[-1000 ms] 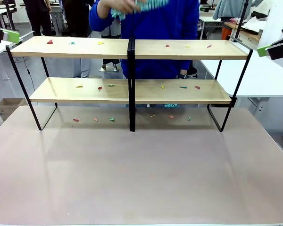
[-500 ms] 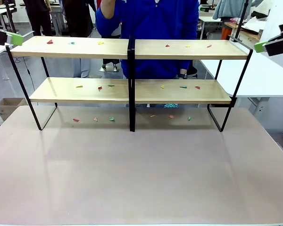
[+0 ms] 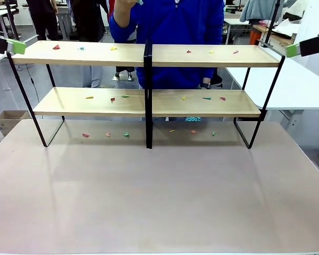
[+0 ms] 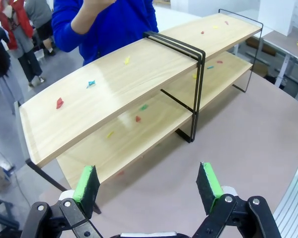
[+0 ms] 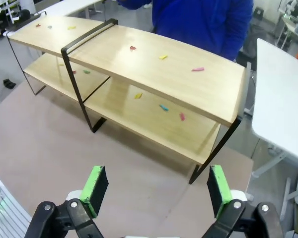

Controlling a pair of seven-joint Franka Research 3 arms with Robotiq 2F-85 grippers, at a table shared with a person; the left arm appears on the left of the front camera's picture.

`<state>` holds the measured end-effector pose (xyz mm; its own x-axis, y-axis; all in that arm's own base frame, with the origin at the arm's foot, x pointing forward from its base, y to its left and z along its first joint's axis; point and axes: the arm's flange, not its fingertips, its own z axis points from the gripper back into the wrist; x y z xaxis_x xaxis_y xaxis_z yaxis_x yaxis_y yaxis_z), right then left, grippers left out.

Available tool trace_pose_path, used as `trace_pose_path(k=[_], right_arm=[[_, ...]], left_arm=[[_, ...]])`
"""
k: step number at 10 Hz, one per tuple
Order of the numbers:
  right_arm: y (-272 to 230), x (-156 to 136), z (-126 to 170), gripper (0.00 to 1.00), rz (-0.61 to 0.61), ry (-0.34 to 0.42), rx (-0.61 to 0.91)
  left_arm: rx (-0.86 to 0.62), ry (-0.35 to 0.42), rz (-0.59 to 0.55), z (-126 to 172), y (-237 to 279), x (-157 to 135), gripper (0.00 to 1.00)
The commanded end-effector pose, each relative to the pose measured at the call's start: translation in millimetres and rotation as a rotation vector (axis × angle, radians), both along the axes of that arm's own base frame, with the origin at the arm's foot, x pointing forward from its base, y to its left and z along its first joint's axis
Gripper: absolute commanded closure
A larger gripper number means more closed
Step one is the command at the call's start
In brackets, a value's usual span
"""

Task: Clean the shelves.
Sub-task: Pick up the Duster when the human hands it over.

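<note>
Shelves: boards were pale wood with faint grain, frame and central upright black. Small scraps on the boards were red, yellow, teal, green and pink. Table was a flat pinkish grey, unpatterned. Person's top was plain bright blue. Left gripper and right gripper were black with green pads. Side table was white
</note>
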<state>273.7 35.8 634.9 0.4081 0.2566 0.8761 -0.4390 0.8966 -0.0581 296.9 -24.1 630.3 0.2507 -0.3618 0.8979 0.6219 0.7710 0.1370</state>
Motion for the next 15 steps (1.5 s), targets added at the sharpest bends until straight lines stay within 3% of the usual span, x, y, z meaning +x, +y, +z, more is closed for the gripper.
trace_pose_path(k=[1,5,6,13,15], right_arm=[[3.5,-8.9,-14.7,0.00,-0.018,0.017,0.026],[2.1,-6.5,-17.6,0.00,-0.046,-0.010,-0.007],[0.1,0.0,-1.2,0.00,-0.009,0.012,0.010],[0.1,0.0,-1.2,0.00,-0.009,0.012,0.010],[0.1,0.0,-1.2,0.00,-0.009,0.012,0.010]], left_arm=[[0.013,-0.012,-0.025,-66.5,6.3,-35.5,0.00],[0.034,0.017,-0.021,-66.3,6.6,-33.4,0.00],[0.004,0.012,-0.014,-6.2,15.7,3.4,0.00],[0.007,0.019,-0.016,-6.9,15.2,3.4,0.00],[-0.259,0.332,-0.262,44.4,20.9,45.7,0.00]])
